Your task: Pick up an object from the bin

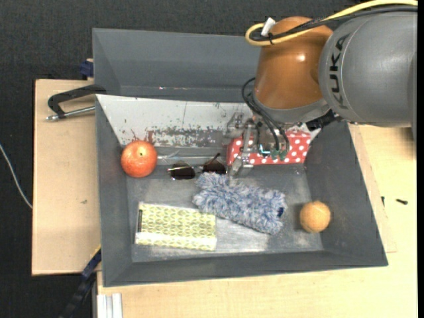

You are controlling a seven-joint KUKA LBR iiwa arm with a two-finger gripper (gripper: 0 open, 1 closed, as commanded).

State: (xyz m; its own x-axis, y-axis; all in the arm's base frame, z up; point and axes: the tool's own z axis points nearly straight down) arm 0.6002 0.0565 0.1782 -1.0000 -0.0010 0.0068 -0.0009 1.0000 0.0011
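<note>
**End effector low over the red dotted box at the back of the bin**

We see the end effector down near the back wall of the bin, somewhat right of the middle, over the left part of a red box with white dots. It seems to touch the box or to sit just above it; we cannot tell which. Nor can we tell whether the end effector is open or closed, and nothing is visibly gripped.

The other things lie apart from it. A pair of dark sunglasses lies just left of the box. A red apple rests towards the back left corner. A fuzzy blue-grey cloth lies in the middle, just in front of the box. A small orange sits near the front right corner, and a flat green-patterned pad near the front left corner.

We judge the task to be at the approach or grasp step, with the dotted box as the likely thing. The next move calls for a firm closing on the box's edge and a straight lift, clear of the back wall and of the sunglasses and cloth beside it.
</note>
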